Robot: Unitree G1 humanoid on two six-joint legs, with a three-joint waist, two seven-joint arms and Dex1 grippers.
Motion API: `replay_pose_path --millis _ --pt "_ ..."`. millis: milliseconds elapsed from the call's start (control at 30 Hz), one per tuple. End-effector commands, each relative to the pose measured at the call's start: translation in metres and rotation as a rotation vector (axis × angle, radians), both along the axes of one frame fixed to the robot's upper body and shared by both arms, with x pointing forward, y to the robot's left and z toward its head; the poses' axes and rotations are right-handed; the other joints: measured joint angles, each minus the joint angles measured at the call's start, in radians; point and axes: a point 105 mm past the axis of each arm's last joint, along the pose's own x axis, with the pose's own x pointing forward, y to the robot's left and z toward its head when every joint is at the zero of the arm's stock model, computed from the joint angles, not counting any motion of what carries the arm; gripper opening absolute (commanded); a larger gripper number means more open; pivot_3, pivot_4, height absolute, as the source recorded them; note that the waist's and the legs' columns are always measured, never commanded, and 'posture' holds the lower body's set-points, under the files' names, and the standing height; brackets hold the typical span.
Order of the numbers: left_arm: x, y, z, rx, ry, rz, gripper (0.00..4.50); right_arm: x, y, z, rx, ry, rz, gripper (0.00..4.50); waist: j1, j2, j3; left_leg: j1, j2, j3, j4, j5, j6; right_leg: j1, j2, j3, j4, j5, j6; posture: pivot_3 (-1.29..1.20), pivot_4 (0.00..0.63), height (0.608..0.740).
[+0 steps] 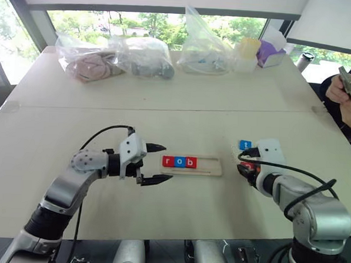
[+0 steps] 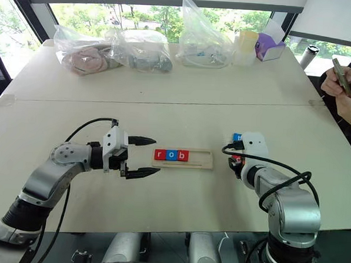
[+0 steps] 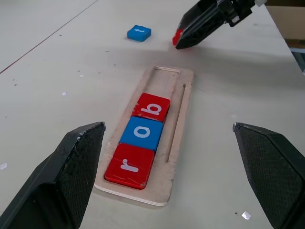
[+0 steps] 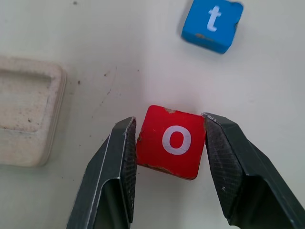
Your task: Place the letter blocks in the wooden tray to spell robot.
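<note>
The wooden tray (image 1: 212, 165) lies in the middle of the table. Red r (image 1: 168, 161), blue o (image 1: 179, 162) and red b (image 1: 190, 162) sit side by side in its left part; its right part is bare. Just left of the tray, my left gripper (image 1: 167, 162) is open and points at the tray's left end, holding nothing. Right of the tray, my right gripper (image 4: 169, 129) is shut on a red o block (image 4: 171, 141), low over the tabletop. A blue t block (image 1: 245, 145) lies on the table just beyond it.
Several clear plastic bags (image 1: 138, 56) line the far side of the table, with a yellow-lidded cup (image 1: 248, 53) and a purple box (image 1: 270, 53). At the far right, a person's hands (image 1: 349, 93) hold a phone. A seam (image 1: 106, 108) crosses the tabletop.
</note>
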Motion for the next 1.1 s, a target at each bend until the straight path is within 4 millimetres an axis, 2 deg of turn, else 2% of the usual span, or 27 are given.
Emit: replay_pose_path --millis 33,67,100,200,233,300,400,567,733,867,1100 --pt "-0.002 -0.002 0.005 -0.001 -0.035 -0.018 4.50 0.005 -0.004 0.004 -0.032 -0.057 0.000 1.53 0.000 0.000 0.000 0.000 0.000 0.000 0.000 0.000 0.000 0.000 0.000 0.000 0.000 0.000 0.000 0.00 0.150 0.740" --pt "-0.002 -0.001 0.005 0.000 -0.034 -0.017 4.50 0.006 -0.003 0.004 -0.032 -0.068 0.009 2.53 0.000 0.000 0.000 0.000 0.000 0.000 0.000 0.000 0.000 0.000 0.000 0.000 0.000 0.000 0.000 0.00 0.150 0.740" --pt "-0.002 -0.001 0.005 0.000 -0.034 -0.016 4.50 0.007 0.001 0.007 -0.028 -0.090 0.036 2.76 0.000 0.000 0.000 0.000 0.000 0.000 0.000 0.000 0.000 0.000 0.000 0.000 -0.001 0.000 0.000 0.00 0.150 0.740" --pt "-0.003 -0.001 0.005 0.001 -0.033 -0.014 4.50 0.008 0.009 0.017 -0.058 -0.147 0.156 4.24 -0.001 0.000 0.000 0.000 0.000 0.000 0.000 0.000 0.000 0.000 0.000 0.000 -0.001 0.000 0.000 0.00 0.150 0.740" --pt "-0.003 -0.001 0.005 0.000 -0.033 -0.013 4.50 0.007 0.012 0.021 -0.087 -0.165 0.228 4.38 -0.001 0.001 0.000 0.000 0.000 0.000 0.000 0.000 0.000 0.000 0.000 0.000 -0.001 0.000 0.000 0.00 0.150 0.740" --pt "-0.003 -0.001 0.005 0.001 -0.033 -0.013 4.50 0.005 0.014 0.033 -0.135 -0.204 0.399 4.38 0.000 0.001 0.001 0.000 0.000 0.000 0.000 0.000 0.000 0.001 0.000 0.000 -0.002 0.000 0.000 0.00 0.150 0.740" --pt "-0.002 -0.001 0.005 0.002 -0.035 -0.014 4.50 0.003 0.005 0.044 -0.218 -0.235 0.646 4.38 0.002 0.000 0.001 0.000 0.000 0.000 0.000 0.000 0.000 0.001 0.000 0.000 -0.003 -0.001 0.001 0.00 0.150 0.740" --pt "-0.002 -0.001 0.007 -0.001 -0.035 -0.017 4.50 0.001 -0.019 0.034 -0.217 -0.193 0.851 4.38 0.003 -0.001 0.002 0.000 -0.001 0.000 0.000 0.000 0.000 0.002 0.000 0.000 -0.003 -0.001 0.001 0.00 0.150 0.740" --pt "-0.004 0.002 0.009 -0.001 -0.033 -0.028 4.50 0.012 -0.041 0.026 -0.174 -0.159 0.939 4.38 -0.002 -0.001 0.002 0.000 -0.001 0.000 0.002 0.000 0.000 0.002 0.001 0.000 -0.003 -0.001 0.001 0.00 0.150 0.740" --pt "-0.005 0.006 0.011 0.000 -0.028 -0.027 4.50 0.016 -0.047 0.018 -0.144 -0.114 0.975 4.38 0.002 -0.001 0.002 0.001 0.000 0.000 0.002 0.000 0.000 0.002 0.001 0.000 -0.001 0.000 0.001 0.00 0.150 0.740" --pt "-0.003 0.017 0.013 0.007 -0.029 0.019 4.50 0.016 -0.042 0.001 -0.079 -0.069 1.023 4.38 0.004 -0.001 0.002 0.001 -0.001 0.000 0.002 0.000 0.000 0.002 0.001 0.001 -0.001 0.000 0.001 0.00 0.150 0.740"
